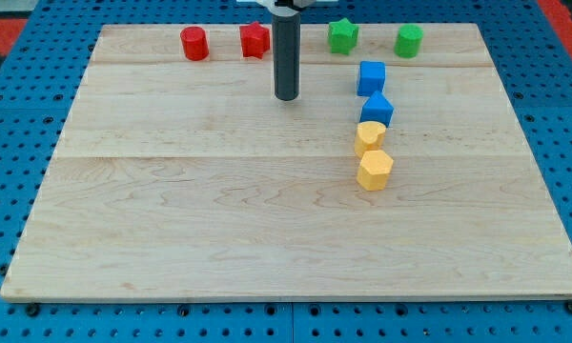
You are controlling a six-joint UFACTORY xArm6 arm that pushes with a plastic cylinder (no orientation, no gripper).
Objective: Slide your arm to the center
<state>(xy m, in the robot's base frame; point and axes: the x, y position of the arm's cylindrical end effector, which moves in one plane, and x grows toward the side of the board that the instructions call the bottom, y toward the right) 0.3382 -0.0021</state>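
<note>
My tip [286, 97] down on the counter [219, 210], planted in the upper middle, above the board's centre toward the view's top. No end effector here, just a plain dark rod holding nothing. Just up and to the view's left, red star-like block [255, 40]; further left, red cylinder [194, 44]. Off to the right along the top edge, green star block [342, 35] and green cylinder-like block [408, 41]. Right of my tip, well apart: blue cube [371, 77], blue block [377, 109], then two yellow blocks [369, 137] [375, 170] running downward.
</note>
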